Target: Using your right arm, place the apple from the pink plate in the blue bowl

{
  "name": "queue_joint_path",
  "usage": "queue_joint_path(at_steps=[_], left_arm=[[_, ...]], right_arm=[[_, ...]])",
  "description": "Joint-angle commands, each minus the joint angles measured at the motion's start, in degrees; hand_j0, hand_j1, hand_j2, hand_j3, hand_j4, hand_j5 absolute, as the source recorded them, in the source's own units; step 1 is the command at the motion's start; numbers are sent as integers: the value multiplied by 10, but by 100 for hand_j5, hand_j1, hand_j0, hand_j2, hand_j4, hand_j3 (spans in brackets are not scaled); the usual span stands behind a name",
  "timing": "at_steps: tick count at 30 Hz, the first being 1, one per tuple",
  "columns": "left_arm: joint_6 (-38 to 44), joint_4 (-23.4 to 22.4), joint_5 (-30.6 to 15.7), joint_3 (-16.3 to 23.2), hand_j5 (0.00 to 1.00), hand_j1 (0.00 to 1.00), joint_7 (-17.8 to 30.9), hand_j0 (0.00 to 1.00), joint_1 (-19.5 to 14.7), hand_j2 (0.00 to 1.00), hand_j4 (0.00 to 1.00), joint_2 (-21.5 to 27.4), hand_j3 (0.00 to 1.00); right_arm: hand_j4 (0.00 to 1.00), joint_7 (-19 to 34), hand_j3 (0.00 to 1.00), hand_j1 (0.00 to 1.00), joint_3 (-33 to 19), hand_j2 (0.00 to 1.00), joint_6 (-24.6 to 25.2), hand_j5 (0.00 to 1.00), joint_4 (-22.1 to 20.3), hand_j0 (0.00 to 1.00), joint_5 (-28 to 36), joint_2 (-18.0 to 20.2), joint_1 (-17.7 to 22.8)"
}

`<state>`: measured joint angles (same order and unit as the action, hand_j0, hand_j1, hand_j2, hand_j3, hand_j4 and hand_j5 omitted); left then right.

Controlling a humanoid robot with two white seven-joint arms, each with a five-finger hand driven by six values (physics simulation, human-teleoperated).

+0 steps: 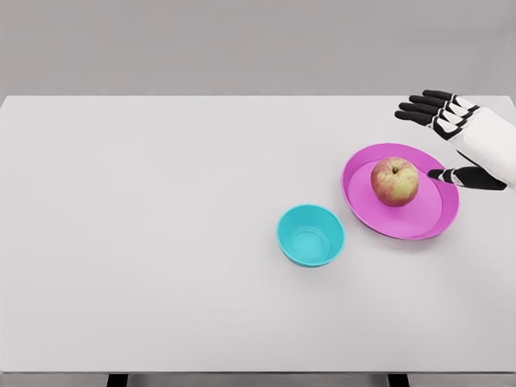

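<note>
1. White-shelled right hand (463, 141), black fingers (419, 107) spread and holding nothing; thumb (451, 175) reaching over the right rim of the pink plate (431, 222). Palm turned toward the fruit, not touching it.
2. Left arm: out of view.
3. Apple (394, 181): red-yellow, stem up, sitting on the pink plate a little left of and behind its middle. Between hand and apple, a gap of bare plate.
4. Blue bowl (310, 235): teal-looking, upright, nothing in it, just beside the plate's left edge, toward the robot. Rims do not touch.
5. White table (161, 242) under everything.
6. Stage, judged: approach, pre-grasp. Transfer not yet begun.
7. Risks, judged:
 - Round, smooth fruit on a shallow plate; a one-sided push from thumb or fingers likely to roll it left off the rim instead of seating it in the palm.
 - Thumb low over the rim; pressing down there likely to tip or drag the plate, possibly into the bowl.
 - Light bowl with narrow mouth; a release from too high or off-centre likely to bounce the apple out or knock the bowl over.
 - Fingers closing too far up the fruit; apple squeezed out downward.
</note>
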<state>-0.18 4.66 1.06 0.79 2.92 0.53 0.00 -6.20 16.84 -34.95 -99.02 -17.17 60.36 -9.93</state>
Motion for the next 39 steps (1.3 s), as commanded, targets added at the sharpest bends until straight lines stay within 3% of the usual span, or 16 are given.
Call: queue_joint_path(at_steps=[1, 7, 8, 9, 11, 13, 16, 19, 21, 24, 32, 39], left_arm=[[0, 0, 0, 0, 100, 100, 0, 100, 0, 100, 100, 0, 100], [0, 0, 0, 0, 100, 100, 1, 100, 0, 100, 100, 0, 100], [0, 0, 0, 0, 100, 100, 1, 100, 0, 100, 100, 0, 100], [0, 0, 0, 0, 100, 100, 0, 100, 0, 100, 100, 0, 100], [0, 0, 0, 0, 100, 100, 0, 100, 0, 100, 100, 0, 100], [0, 0, 0, 0, 100, 100, 0, 100, 0, 100, 100, 0, 100], [0, 0, 0, 0, 100, 100, 0, 100, 0, 100, 100, 0, 100], [0, 0, 0, 0, 100, 100, 0, 100, 0, 100, 100, 0, 100], [0, 0, 0, 0, 100, 100, 1, 100, 0, 100, 100, 0, 100], [0, 0, 0, 0, 100, 100, 1, 100, 0, 100, 100, 0, 100], [0, 0, 0, 0, 100, 100, 0, 100, 0, 100, 100, 0, 100], [0, 0, 0, 0, 100, 100, 0, 100, 0, 100, 100, 0, 100]], right_arm=[[100, 0, 100, 100, -3, 100, -1, 100, -2, 100, 4, 2, 0], [100, 12, 100, 100, -6, 100, -1, 100, 30, 100, 5, 2, -4], [100, 64, 100, 100, -8, 100, -1, 100, 30, 100, 5, 2, -5], [100, 187, 100, 100, -48, 100, -1, 100, 31, 100, 5, 2, -3], [100, 321, 100, 100, -88, 100, -1, 100, 30, 100, 8, -1, -4], [100, 393, 100, 100, -124, 100, -1, 100, 30, 100, 10, -1, -4], [100, 412, 100, 100, -124, 100, 1, 100, 35, 100, 11, -2, -12], [100, 412, 100, 100, -108, 100, 32, 100, 54, 100, 11, -9, -54], [100, 412, 100, 100, -31, 100, 37, 100, 88, 100, 9, -31, -135], [100, 412, 100, 100, 57, 100, 37, 100, 129, 100, 7, -57, -206], [100, 412, 100, 100, 76, 100, 36, 100, 152, 100, 4, -61, -227], [100, 412, 100, 100, 128, 100, 36, 100, 168, 100, 2, -78, -256]])
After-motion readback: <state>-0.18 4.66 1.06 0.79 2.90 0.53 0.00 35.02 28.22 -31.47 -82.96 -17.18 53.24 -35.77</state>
